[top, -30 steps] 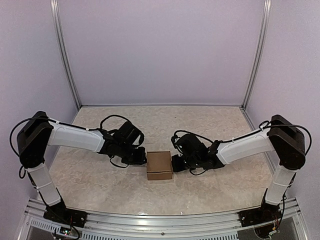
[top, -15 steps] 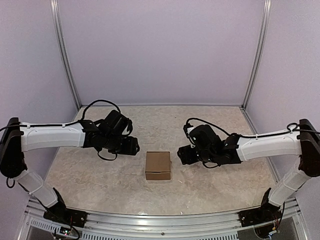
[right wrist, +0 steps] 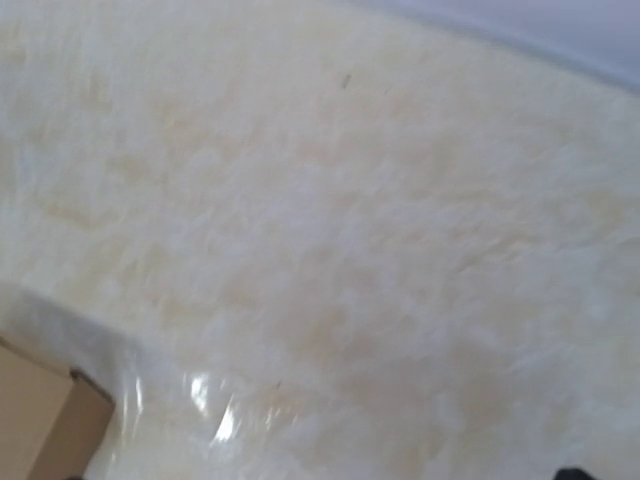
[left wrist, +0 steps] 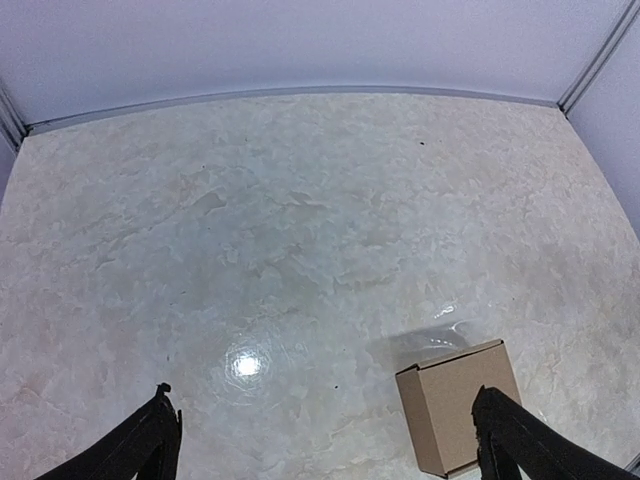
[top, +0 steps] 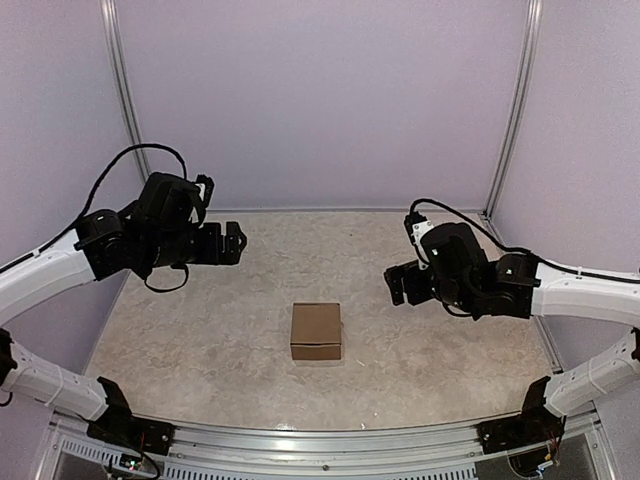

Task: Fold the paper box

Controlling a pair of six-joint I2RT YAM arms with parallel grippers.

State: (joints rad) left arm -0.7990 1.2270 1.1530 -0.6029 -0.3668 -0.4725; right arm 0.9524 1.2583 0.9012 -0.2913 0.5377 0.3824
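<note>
Left hand (top: 232, 243) is hanging spread wide and empty, lifted back toward the bench's far-left corner; a second ago it was pressing against the box's side. Right hand (top: 397, 285) is likewise pulling up and off to the right, carrying nothing, spread wide. Paper box (top: 316, 331) is sitting closed and squarish, mid-bench toward the near edge, untouched. Folding looks finished, arms retreating. Bench (top: 200, 340) is showing pale, glossy marbling; lilac walls (top: 320, 100), metal corner posts (top: 125, 110).

Paper box (left wrist: 458, 415) on marbled table (left wrist: 300, 220)
</note>
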